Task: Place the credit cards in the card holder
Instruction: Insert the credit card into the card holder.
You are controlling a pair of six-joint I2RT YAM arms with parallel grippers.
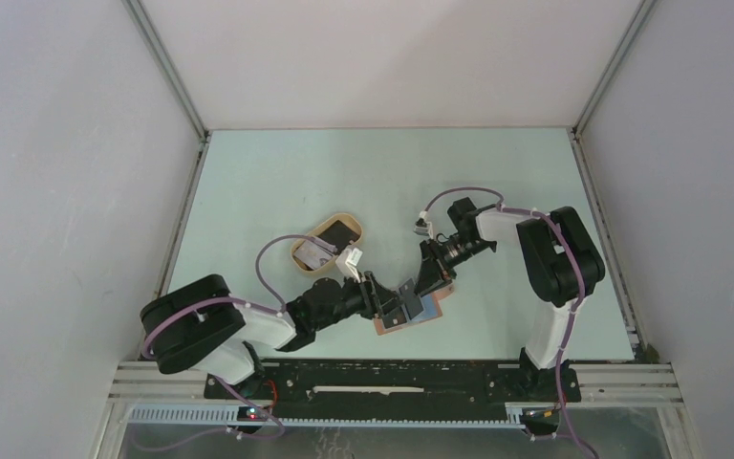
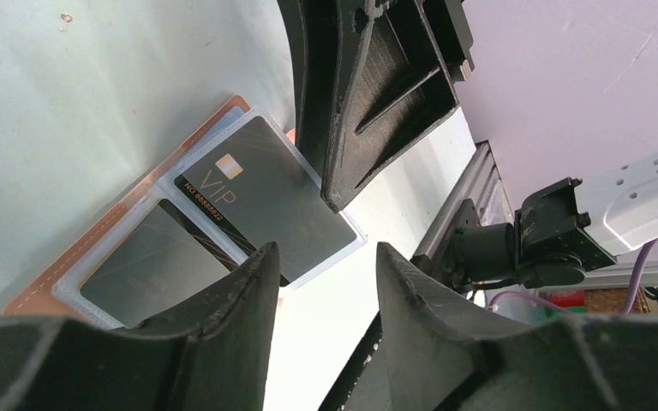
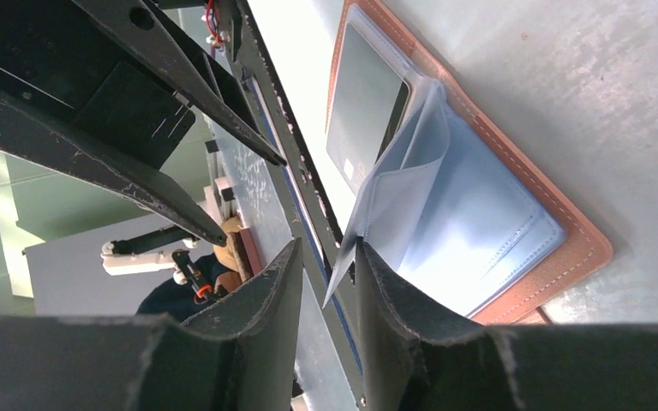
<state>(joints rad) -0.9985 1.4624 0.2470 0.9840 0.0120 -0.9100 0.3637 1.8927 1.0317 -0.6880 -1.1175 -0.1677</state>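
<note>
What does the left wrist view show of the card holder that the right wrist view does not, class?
Only the left wrist view: the VIP lettering and chip on a dark card, with a second dark card beside it, both seemingly in clear pockets. Only the right wrist view: a clear sleeve lifted up, its corner between the right gripper's fingers, and the light blue inner pocket. Both: the card holder's brown stitched edge, lying open on the pale table.

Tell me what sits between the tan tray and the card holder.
The left gripper and its wrist lie between the tray and card holder, in the top view.
</note>
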